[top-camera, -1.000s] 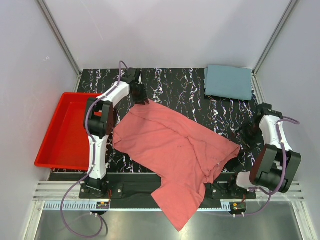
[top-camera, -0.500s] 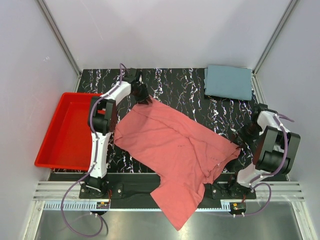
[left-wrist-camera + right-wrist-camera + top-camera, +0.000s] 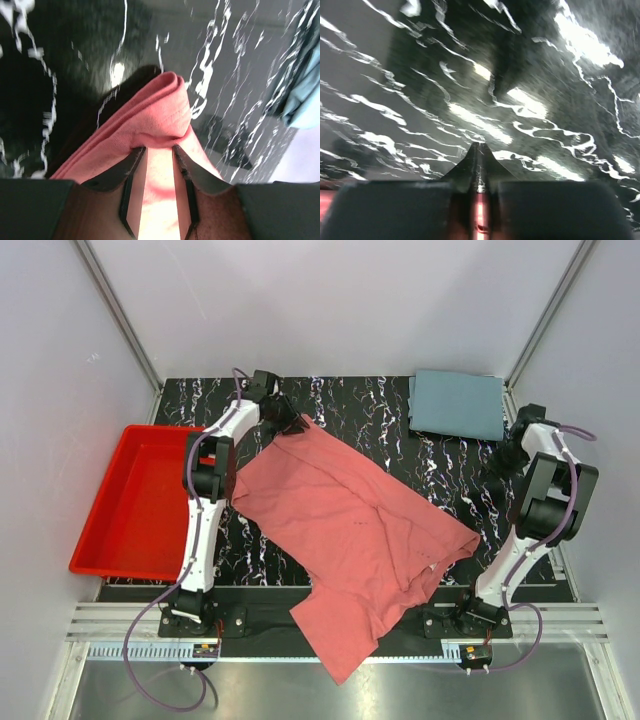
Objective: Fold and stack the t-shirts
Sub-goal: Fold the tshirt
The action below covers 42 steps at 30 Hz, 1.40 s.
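t-shirt (image 3: pixel 150 112) corner between left claw (image 3: pixel 158 149) fingers

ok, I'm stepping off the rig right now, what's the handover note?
Grippers: left gripper part open around the far end of the red t-shirt; right gripper shut on nothing, over the table at its right side.
Things: red t-shirt lies unfolded diagonally, near end hanging off the front edge.
Done: grey-blue t-shirt folded at the far right corner.
Left: flatten and fold the red one, then stack it on the grey-blue one.
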Each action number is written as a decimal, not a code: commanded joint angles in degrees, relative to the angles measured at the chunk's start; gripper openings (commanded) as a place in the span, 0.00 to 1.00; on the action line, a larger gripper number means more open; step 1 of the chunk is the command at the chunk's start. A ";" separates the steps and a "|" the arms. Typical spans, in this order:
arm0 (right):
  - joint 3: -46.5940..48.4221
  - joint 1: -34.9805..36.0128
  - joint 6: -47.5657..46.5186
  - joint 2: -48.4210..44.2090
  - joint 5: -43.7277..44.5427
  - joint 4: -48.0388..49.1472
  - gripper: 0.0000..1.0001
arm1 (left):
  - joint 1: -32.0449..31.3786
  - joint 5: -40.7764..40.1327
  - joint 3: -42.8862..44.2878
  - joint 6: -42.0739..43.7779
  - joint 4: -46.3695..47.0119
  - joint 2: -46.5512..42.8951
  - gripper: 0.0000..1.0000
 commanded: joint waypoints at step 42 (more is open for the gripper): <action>-7.36 -2.05 -5.89 -1.51 -0.03 9.41 0.07 | 2.47 3.74 -1.45 -5.15 12.22 1.65 0.31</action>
